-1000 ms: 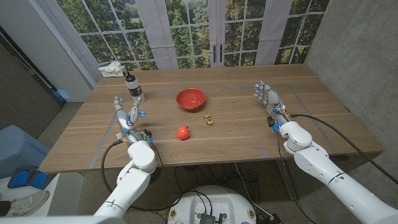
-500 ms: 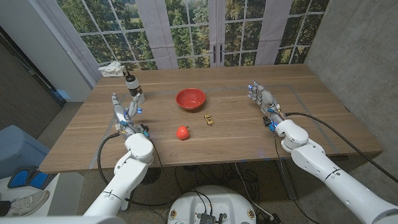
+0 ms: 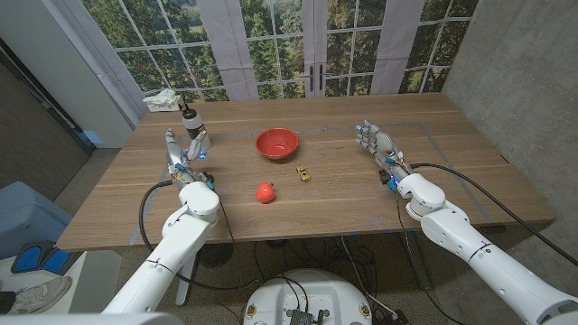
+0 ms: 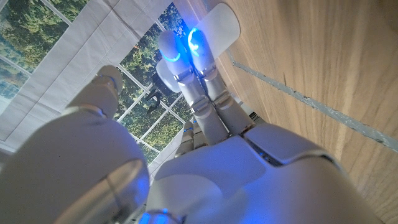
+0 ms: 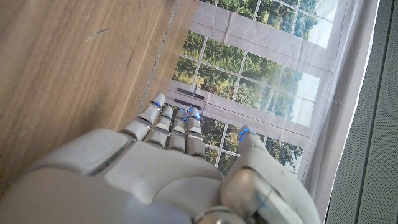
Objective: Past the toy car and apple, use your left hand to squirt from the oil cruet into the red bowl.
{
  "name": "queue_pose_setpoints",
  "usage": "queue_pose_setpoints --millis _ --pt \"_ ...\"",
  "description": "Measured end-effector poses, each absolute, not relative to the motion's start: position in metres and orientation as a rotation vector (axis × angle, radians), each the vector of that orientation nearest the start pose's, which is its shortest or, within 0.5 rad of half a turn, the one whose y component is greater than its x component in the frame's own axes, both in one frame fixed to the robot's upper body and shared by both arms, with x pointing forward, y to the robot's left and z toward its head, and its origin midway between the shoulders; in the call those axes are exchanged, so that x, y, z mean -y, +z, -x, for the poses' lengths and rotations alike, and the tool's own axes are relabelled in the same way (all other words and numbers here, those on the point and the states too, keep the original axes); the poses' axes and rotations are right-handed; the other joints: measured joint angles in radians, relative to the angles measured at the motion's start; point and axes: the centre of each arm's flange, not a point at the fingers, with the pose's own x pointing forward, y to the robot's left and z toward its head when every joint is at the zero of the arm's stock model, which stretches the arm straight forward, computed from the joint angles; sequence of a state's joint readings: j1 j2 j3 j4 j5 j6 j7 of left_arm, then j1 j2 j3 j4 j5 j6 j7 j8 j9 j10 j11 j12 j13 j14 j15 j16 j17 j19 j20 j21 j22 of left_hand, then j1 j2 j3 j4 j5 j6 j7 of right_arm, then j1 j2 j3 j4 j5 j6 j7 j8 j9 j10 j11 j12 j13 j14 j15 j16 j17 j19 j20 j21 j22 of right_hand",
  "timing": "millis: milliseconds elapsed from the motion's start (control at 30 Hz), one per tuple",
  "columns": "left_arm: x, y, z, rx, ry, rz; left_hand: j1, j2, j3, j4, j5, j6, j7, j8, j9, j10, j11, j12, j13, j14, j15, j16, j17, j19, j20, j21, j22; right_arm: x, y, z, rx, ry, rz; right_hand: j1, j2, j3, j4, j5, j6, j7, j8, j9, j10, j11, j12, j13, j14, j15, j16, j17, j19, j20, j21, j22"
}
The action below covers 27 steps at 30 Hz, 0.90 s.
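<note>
Head view shows the left hand (image 3: 178, 154) open, fingers straight and apart, gripping nothing, with the oil cruet (image 3: 193, 125) just beyond its fingertips; whether they touch is unclear. Right of the hand lie the round red apple (image 3: 265, 192) and the small yellow toy car (image 3: 305, 173). Past them sits the smooth red bowl (image 3: 276, 143), well right of the cruet. The right hand (image 3: 378, 144) is open too, holding nothing above the wooden table (image 3: 343, 199). No writing is legible.
</note>
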State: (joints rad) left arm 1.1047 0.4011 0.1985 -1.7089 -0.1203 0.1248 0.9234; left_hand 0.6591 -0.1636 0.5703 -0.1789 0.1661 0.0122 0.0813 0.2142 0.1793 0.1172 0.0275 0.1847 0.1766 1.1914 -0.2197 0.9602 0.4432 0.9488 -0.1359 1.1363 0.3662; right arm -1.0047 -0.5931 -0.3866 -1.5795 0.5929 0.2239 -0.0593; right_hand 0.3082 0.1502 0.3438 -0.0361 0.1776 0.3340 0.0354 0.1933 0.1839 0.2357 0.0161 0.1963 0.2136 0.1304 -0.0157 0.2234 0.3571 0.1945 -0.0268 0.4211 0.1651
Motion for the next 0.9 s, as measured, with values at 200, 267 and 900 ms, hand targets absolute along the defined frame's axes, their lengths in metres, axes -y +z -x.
queue_pose_setpoints --millis 200,267,900 --pt "-0.342 -0.056 -0.575 0.514 0.761 -0.115 0.016 0.002 -0.034 0.006 0.0 -0.08 0.032 -0.037 0.0 -0.065 0.035 -0.011 0.0 -0.015 0.0 0.0 0.004 -0.015 0.0 0.014 0.002 0.251 -0.053 -0.603 0.573 0.267 0.038 0.0 0.0 0.0 0.0 0.0 0.0 0.0 0.0 0.0 0.0 0.0 0.0 0.0 0.0 0.0 0.0 -0.005 0.0 0.0 -0.004 0.0" --pt "-0.343 -0.053 -0.577 0.514 0.764 -0.12 0.016 0.002 -0.04 0.006 0.0 -0.1 0.035 -0.037 0.0 -0.09 0.049 -0.011 -0.004 -0.033 0.0 0.0 0.009 -0.029 0.007 0.014 -0.003 0.251 -0.053 -0.602 0.573 0.265 0.038 0.0 0.0 0.0 0.0 0.0 0.0 0.0 0.0 0.0 0.0 0.0 0.0 0.0 0.0 0.0 0.0 -0.005 0.0 0.0 -0.004 0.0" --pt "-0.351 -0.041 -0.6 0.426 0.732 -0.173 0.034 -0.007 -0.067 0.002 0.0 -0.125 0.02 -0.037 0.0 -0.089 0.006 0.0 -0.003 -0.059 0.001 0.0 0.032 -0.046 0.012 0.018 -0.027 0.249 -0.057 -0.597 0.577 0.277 0.037 -0.011 0.011 0.0 0.0 0.0 0.0 0.0 0.0 0.0 0.0 0.0 0.0 -0.005 0.0 0.0 0.0 -0.005 0.004 0.004 -0.019 0.0"
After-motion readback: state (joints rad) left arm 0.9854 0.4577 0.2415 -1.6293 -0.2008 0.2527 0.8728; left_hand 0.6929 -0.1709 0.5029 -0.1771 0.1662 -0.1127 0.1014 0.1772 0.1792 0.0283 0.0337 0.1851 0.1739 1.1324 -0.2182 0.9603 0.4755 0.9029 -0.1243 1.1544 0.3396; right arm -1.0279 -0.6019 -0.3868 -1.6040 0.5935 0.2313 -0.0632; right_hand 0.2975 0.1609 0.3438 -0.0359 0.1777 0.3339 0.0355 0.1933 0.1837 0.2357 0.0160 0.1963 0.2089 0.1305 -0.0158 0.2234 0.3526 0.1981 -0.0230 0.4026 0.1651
